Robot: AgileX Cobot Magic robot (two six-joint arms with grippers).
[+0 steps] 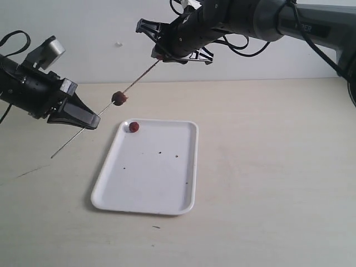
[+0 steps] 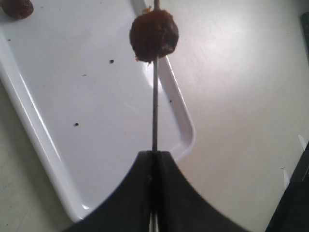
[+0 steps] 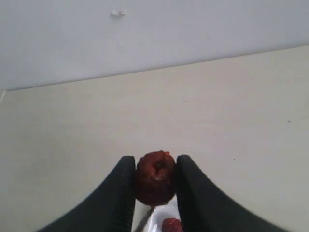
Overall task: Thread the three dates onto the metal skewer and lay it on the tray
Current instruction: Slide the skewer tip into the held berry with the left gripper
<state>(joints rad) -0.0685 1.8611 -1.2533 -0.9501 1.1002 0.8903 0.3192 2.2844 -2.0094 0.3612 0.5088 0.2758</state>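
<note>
Metal skewer [image 1: 139, 77] slants in the air above the tray [image 1: 167, 189], its low end past the tray's left edge. Left gripper [image 1: 92, 119] is clamped tight on it there. Threaded date [image 1: 118, 98] sits mid-rod. Loose date [image 1: 134, 127] lies in the tray's far-left corner. Right gripper [image 1: 158, 53], beyond the tray's far edge, pinches the third date [image 3: 155, 176] at the skewer's upper end.

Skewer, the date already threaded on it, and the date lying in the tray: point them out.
threaded date [image 1: 119, 98], exterior view, its middle
skewer [image 1: 142, 76], exterior view, bare rod just above that date
loose date [image 1: 134, 127], exterior view, its middle
</note>
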